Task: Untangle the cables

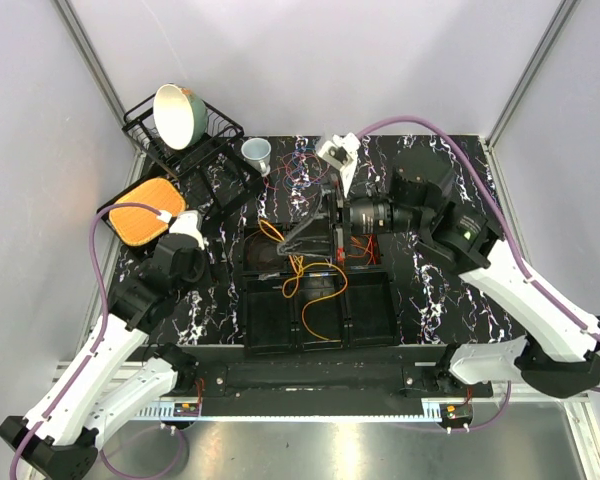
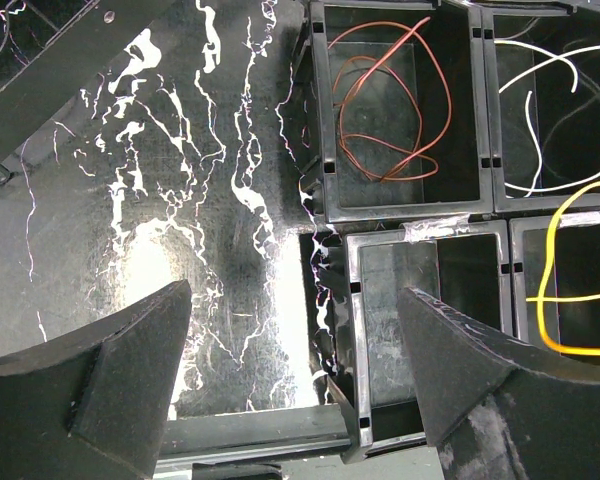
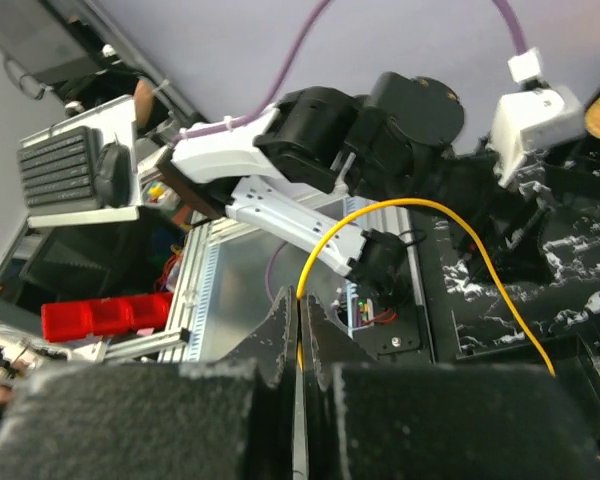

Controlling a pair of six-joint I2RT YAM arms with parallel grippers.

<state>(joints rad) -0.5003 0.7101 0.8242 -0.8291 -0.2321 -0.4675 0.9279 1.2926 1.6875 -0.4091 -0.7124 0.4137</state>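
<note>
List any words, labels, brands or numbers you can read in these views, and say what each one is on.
None can be read.
The keys of the keyboard in the right wrist view are too blurred to read.
The bins, yellow cable, bowl and cup show no lettering.

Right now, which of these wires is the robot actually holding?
The yellow cable, pinched in the right gripper; the orange cable and white cable lie loose in the tray.

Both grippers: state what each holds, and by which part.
Right gripper is shut on the yellow cable, pinched partway along its length; left gripper is open, holding nothing.
</note>
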